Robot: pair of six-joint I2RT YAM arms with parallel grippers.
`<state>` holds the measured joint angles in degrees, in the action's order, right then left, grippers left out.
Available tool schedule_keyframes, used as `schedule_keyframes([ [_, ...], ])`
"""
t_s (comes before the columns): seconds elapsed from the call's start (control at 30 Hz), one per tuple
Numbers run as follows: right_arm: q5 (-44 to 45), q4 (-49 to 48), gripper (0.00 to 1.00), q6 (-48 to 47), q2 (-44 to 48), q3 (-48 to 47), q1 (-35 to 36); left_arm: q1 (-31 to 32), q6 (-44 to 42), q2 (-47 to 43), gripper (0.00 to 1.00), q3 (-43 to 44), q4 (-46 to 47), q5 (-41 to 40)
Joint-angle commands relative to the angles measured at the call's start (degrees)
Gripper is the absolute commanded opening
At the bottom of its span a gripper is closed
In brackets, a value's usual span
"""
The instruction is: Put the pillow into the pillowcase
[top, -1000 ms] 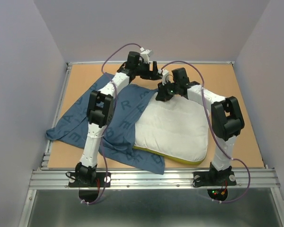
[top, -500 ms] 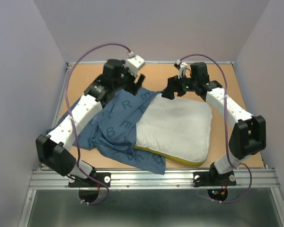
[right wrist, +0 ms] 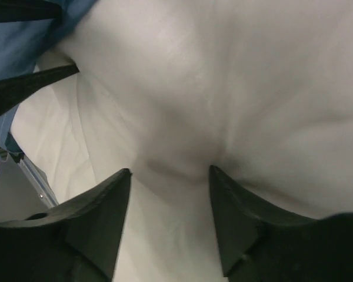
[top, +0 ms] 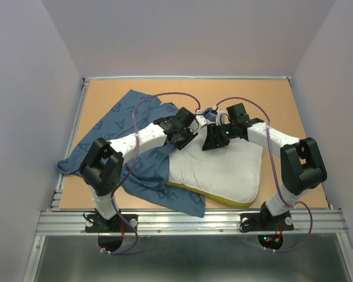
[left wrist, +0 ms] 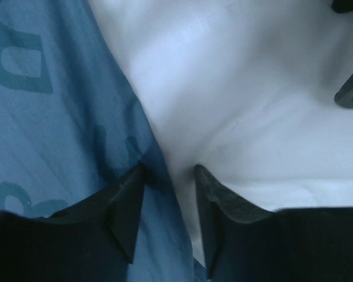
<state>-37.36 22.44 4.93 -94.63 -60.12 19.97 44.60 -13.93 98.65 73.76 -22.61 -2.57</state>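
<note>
top view: the pillow [top: 226,170] lies in the lower centre-right of the frame, plump and white, with a yellow-green band [top: 207,197] along its near edge. its left end is already inside the pillowcase [top: 122,114], a limp blue sheet with darker blue letters that sprawls from the upper left to the lower centre, its right side lying over the pillow's left end. the left gripper [top: 187,134] and right gripper [top: 214,141] meet near each other at the pillow's upper-left corner, on the tan table [top: 282,100]. left wrist view: the black, wedge-shaped fingers stand part-way apart astride the seam where the blue cloth at left meets the white pillow at right, and a dark fold runs down into the gap; the jaws are not clamped. right wrist view: the fingers are parted a little wider, pressed into bare pillow, with soft creases converging between them and a sliver of blue in the upper left corner; nothing is pinched firm. judgement: the step in hand is getting a hold at that corner, one arm on the case's mouth edge and the other on the pillow, and insertion is partly done. the next move calls for the left jaws to catch only one layer of thin, slippery cloth so the mouth opens, while the right takes a deep bite of the springy filling.
</note>
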Motion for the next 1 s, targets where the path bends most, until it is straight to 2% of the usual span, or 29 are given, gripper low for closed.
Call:
schedule_keyframes([
  [0.0, -1.5, -2.3, 0.57, 2.5, -0.6, 1.8, 0.2, 0.1, 1.0, 2.3, 0.43, 6.2, -2.5, -5.7],
  [0.1, -2.3, -3.5, 0.49, 3.8, -1.0, 2.8, 0.2, 0.1, 0.8, 3.6, 0.28, 8.3, -3.7, -7.1],
  [0.2, -2.2, -3.8, 0.43, 3.8, -1.2, 2.9, 0.2, 0.1, -0.2, 3.3, 0.18, 9.7, -4.6, -7.5],
  [0.3, -2.4, -4.4, 0.4, 4.3, -1.7, 2.8, 0.2, 0.5, -2.1, 1.7, 0.0, 10.4, -4.7, -3.5],
  [0.33, -2.5, -4.8, 0.4, 4.7, -2.3, 2.8, 0.2, 0.9, -3.3, 1.5, 0.0, 11.1, -4.9, 1.0],
  [0.4, -3.3, -5.6, 0.38, 6.0, -3.3, 2.0, 0.2, 2.0, -4.8, 1.4, 0.0, 14.7, -5.7, 8.0],
  [0.43, -3.5, -5.8, 0.37, 6.4, -3.8, 1.7, 0.1, 3.5, -5.4, 1.3, 0.0, 16.1, -6.0, 15.6],
  [0.47, -3.9, -6.1, 0.37, 6.9, -4.6, 1.3, 0.2, 4.5, -6.4, 1.3, 0.0, 17.4, -6.0, 18.7],
  [0.5, -4.3, -7.0, 0.37, 8.3, -4.9, 0.5, 0.2, 5.7, -6.9, 1.4, 0.0, 19.6, -6.0, 25.5],
  [0.6, -4.7, -9.1, 0.37, 11.3, -6.1, -1.6, 0.1, 10.0, -8.4, 2.7, 0.0, 22.8, -5.5, 35.9],
  [0.67, -5.1, -9.9, 0.37, 12.8, -6.8, -2.7, -0.8, 11.9, -9.1, 3.7, 0.0, 23.8, -5.5, 39.0],
  [0.77, -6.3, -11.4, 0.37, 15.5, -7.6, -4.1, -2.8, 10.9, -8.4, 5.1, 0.0, 22.8, -4.7, 41.3],
  [0.87, -6.2, -12.4, 0.37, 16.3, -6.8, -3.3, -4.2, 8.7, -7.3, 1.0, 0.0, 16.7, -0.6, 40.8],
  [0.93, -6.1, -13.1, 0.37, 16.3, -6.0, -2.0, -4.6, 6.4, -7.2, -1.3, 0.25, 12.7, 1.4, 37.7],
  [0.97, -6.2, -13.1, 0.38, 15.6, -5.7, -1.7, -4.6, 3.8, -7.3, -3.5, 0.42, 11.6, 1.3, 37.0],
])
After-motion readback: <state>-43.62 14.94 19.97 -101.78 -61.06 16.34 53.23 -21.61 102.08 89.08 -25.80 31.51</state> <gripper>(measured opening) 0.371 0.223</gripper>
